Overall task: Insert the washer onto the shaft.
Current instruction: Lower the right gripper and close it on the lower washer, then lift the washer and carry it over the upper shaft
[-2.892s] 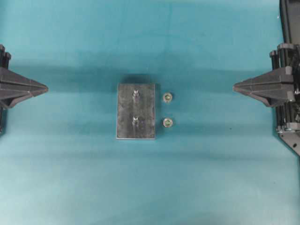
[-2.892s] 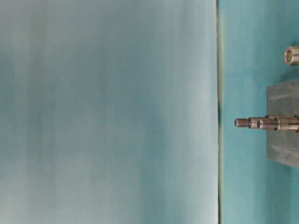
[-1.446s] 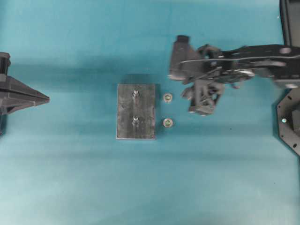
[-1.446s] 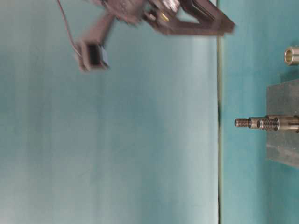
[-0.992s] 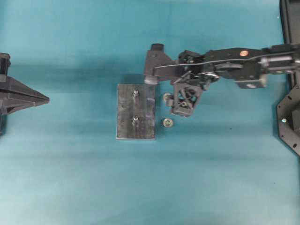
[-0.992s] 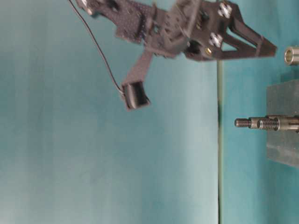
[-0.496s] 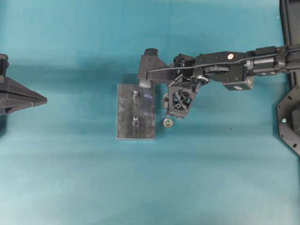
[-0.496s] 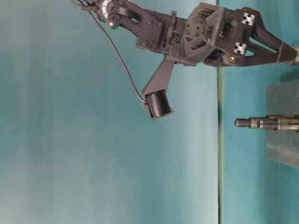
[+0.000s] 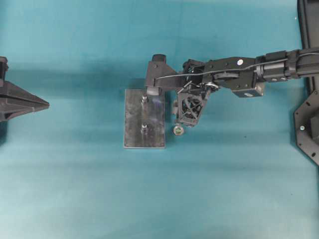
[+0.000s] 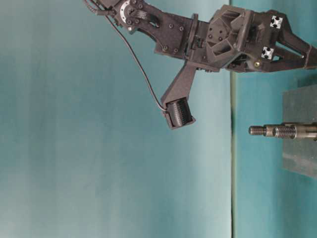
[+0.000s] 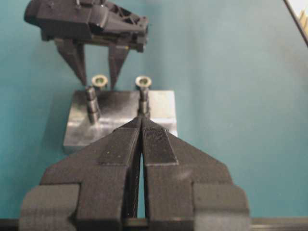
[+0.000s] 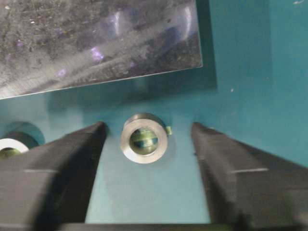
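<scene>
A grey metal block [image 9: 134,119] carries two upright threaded shafts [image 9: 144,99] [image 9: 143,128]. One washer [image 9: 178,130] lies on the cloth right of the block. A second washer [image 12: 144,137] lies between the open fingers of my right gripper [image 12: 147,127], with a gap to each finger. In the overhead view this washer is hidden under the right gripper [image 9: 178,105]. The left wrist view shows the fingers straddling it [image 11: 99,81]. My left gripper [image 9: 48,104] is shut and empty at the far left, well away from the block.
The right arm [image 9: 239,74] reaches in from the right, and its wrist camera [image 9: 155,69] hangs over the block's far edge. The table-level view shows the shafts [image 10: 267,130] apart from the gripper. The black arm base [image 9: 309,134] sits at the right edge.
My right arm has swung in from the right edge to the block and come down with its open fingers around the far washer. The left gripper has moved down a little.
</scene>
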